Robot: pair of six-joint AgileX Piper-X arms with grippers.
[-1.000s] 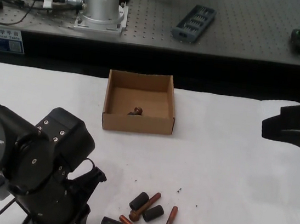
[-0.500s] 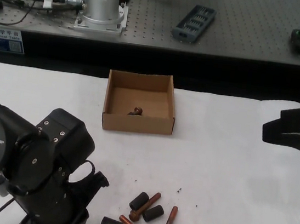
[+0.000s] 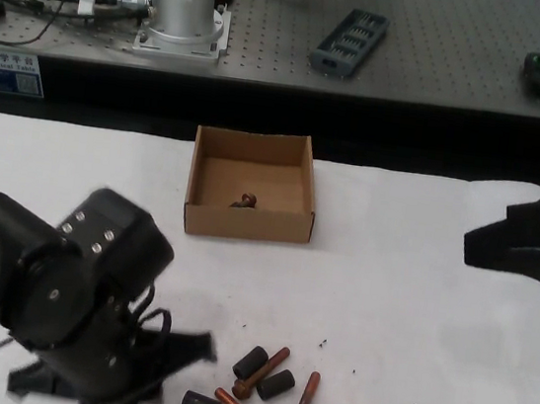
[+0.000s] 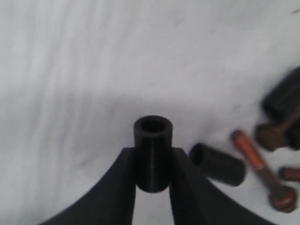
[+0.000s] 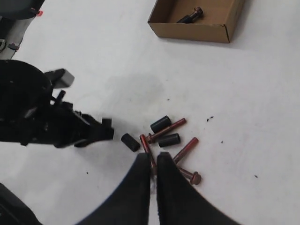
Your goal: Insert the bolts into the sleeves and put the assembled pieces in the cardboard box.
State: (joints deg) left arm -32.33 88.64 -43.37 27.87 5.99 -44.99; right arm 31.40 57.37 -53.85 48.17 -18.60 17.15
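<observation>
My left gripper point(image 4: 153, 158) is clenched on a short black cylindrical sleeve point(image 4: 153, 136), near the front edge of the white-covered desk point(image 3: 415, 311). The sleeve's long axis runs across the fingers, and its open bore faces the wrist camera's side, free to take a shank. The copper-coloured flanged metal bolts point(image 3: 303, 403) lie flat just beside it, toward the desk's right side. They point at mixed angles among three loose black sleeves point(image 3: 276, 384). My right gripper point(image 5: 151, 160) is closed on nothing near the right edge, well apart from them, so I judge it must fetch a bolt. The open brown cardboard box point(image 3: 247, 224) sits toward the back edge, one assembled piece point(image 3: 245, 200) inside.
</observation>
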